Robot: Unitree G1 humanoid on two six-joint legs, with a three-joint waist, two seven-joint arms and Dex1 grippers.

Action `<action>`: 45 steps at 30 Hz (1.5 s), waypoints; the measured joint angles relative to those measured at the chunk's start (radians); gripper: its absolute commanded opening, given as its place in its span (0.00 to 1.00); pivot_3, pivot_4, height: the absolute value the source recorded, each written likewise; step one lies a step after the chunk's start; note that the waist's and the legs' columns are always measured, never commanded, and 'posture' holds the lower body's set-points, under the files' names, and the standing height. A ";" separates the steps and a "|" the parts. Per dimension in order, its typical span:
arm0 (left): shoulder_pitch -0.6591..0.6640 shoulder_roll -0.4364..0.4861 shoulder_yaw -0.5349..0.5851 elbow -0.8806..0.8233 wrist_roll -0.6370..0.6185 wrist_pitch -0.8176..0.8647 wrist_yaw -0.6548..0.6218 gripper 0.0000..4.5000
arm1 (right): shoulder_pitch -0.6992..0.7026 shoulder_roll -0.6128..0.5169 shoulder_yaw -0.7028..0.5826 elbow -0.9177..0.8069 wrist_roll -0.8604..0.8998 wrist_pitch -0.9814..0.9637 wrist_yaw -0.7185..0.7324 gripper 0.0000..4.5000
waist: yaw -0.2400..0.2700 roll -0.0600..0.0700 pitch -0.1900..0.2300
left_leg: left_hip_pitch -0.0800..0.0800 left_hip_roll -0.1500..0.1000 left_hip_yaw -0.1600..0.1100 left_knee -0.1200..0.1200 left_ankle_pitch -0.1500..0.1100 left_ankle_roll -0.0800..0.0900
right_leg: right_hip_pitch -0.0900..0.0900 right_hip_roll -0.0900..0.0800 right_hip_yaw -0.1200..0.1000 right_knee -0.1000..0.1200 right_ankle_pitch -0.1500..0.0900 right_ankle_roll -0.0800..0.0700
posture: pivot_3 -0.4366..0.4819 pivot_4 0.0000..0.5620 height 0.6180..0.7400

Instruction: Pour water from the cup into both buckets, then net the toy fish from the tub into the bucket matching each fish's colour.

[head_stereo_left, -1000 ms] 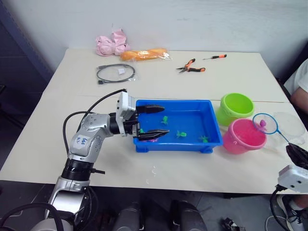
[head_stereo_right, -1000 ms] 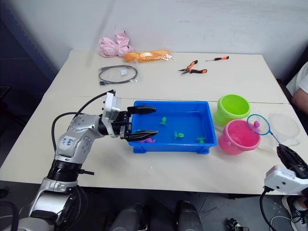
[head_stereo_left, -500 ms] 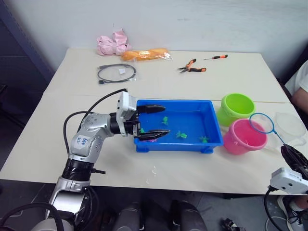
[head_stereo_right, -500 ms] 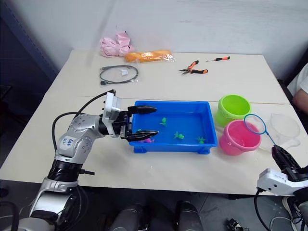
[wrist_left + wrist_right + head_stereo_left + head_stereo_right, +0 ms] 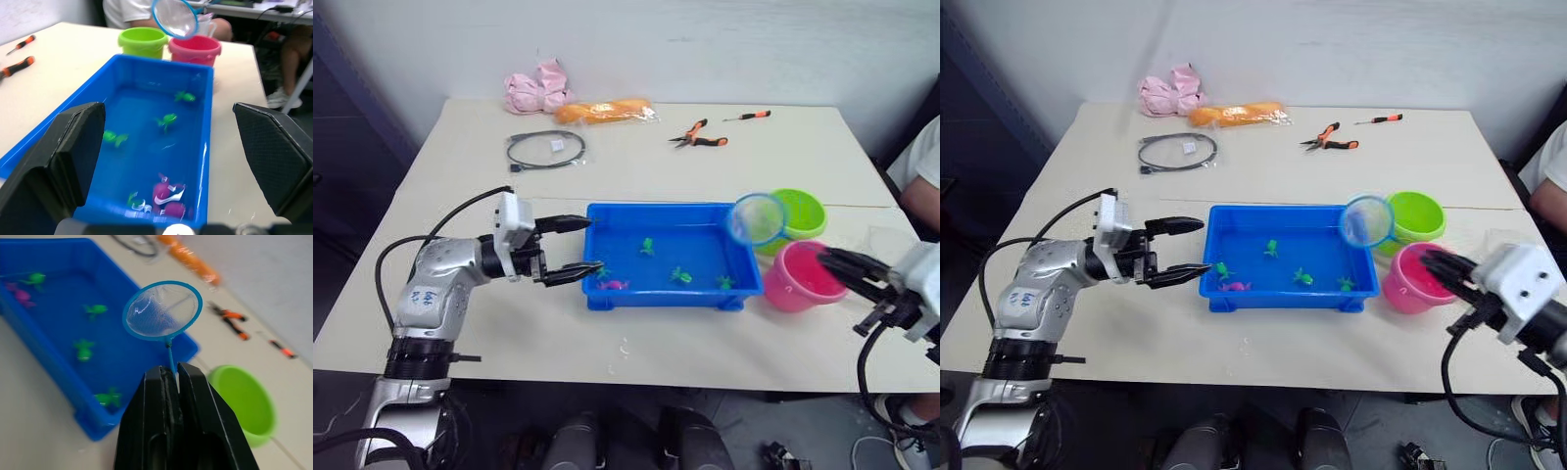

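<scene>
Left hand (image 5: 570, 247), fingers spread w/ nothing between them, is just off the tub's (image 5: 607, 211) left end, drawing back leftward, away from it. The blue tub sits mid-tabletop (image 5: 705, 166) holding shallow water and the toy fish: green ones (image 5: 681, 275) scattered across it, pink ones (image 5: 613, 285) near the front-left corner. Above the tub's right end, the net (image 5: 756, 217) hangs in the air w/ its hoop tipped toward the water, looking ready for a scoop. Beyond it stand the buckets, green bucket (image 5: 803, 208) behind, pink bucket (image 5: 798, 284) in front, touching or nearly so, close to the tub so each catch travels little. Right hand (image 5: 850, 266), fingers pressed together on the net's thin handle, reaches in from the tabletop's right edge.
</scene>
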 measured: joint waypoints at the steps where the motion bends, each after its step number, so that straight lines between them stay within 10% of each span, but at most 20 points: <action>1: 0.019 0.013 0.007 -0.003 0.006 -0.011 0.000 0.99 | -0.059 -0.027 0.056 -0.001 0.009 0.050 0.009 0.00 | 0.001 0.000 0.000 | 0.000 0.000 0.000 0.000 0.000 0.000 | 0.000 0.000 0.000 0.000 0.000 0.000 | 0.48 0.27 1.00; 7: 0.111 0.050 0.021 -0.042 0.026 -0.022 0.015 0.99 | -0.486 -0.009 0.451 0.065 -0.065 0.236 0.051 0.00 | -0.001 0.000 0.000 | -0.003 0.001 0.000 0.000 -0.001 -0.001 | -0.003 -0.001 -0.002 -0.001 0.000 -0.001 | 0.48 0.27 1.00; 17: 0.169 0.088 0.019 -0.093 0.060 -0.028 0.050 0.99 | -0.761 0.132 0.791 0.281 -0.347 0.252 0.148 0.00 | 0.003 0.000 0.000 | -0.006 0.000 0.000 0.000 -0.001 -0.001 | -0.004 0.000 -0.005 0.002 0.000 0.000 | 0.48 0.27 1.00; 45: 0.205 0.090 -0.011 -0.167 0.064 -0.010 0.067 0.99 | -0.836 0.314 0.732 0.288 -0.313 0.523 0.238 0.00 | -0.015 0.000 0.000 | -0.006 0.000 0.000 0.000 -0.001 -0.001 | -0.004 0.001 -0.005 0.003 0.000 0.000 | 0.48 0.27 1.00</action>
